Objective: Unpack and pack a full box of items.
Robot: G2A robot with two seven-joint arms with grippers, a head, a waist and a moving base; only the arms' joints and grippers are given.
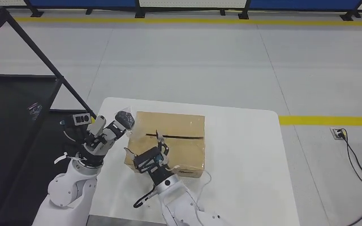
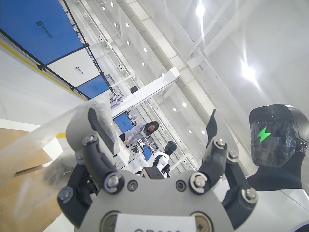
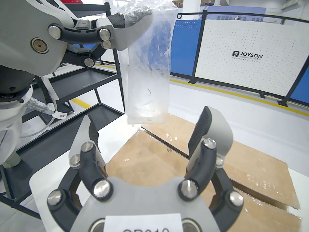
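cardboard box (image 1: 169, 141), brown, lay closed on the white surface (image 1: 243, 169), nearer its left side, with the top flaps meeting at a dark seam and glossy tape over the lid. left gripper (image 1: 121, 121) was raised beside the box's far left corner; in its own wrist view (image 2: 154, 119) the jaws stood wide apart. a clear plastic bag (image 3: 148, 68) clung to one finger (image 2: 101, 126) and hung straight down from it, its lower end above the box's left edge; whether the bag held anything could not be told. the bag was draped over that finger's ribbed pad and was not pinched between the two. right gripper (image 1: 155, 155) was over the near left part of the box lid (image 3: 241, 170), its jaws wide and holding nothing (image 3: 148, 119), with the bag hanging just beyond them. a black shelf rack (image 3: 79, 78) stood on the floor off the left side of the surface.
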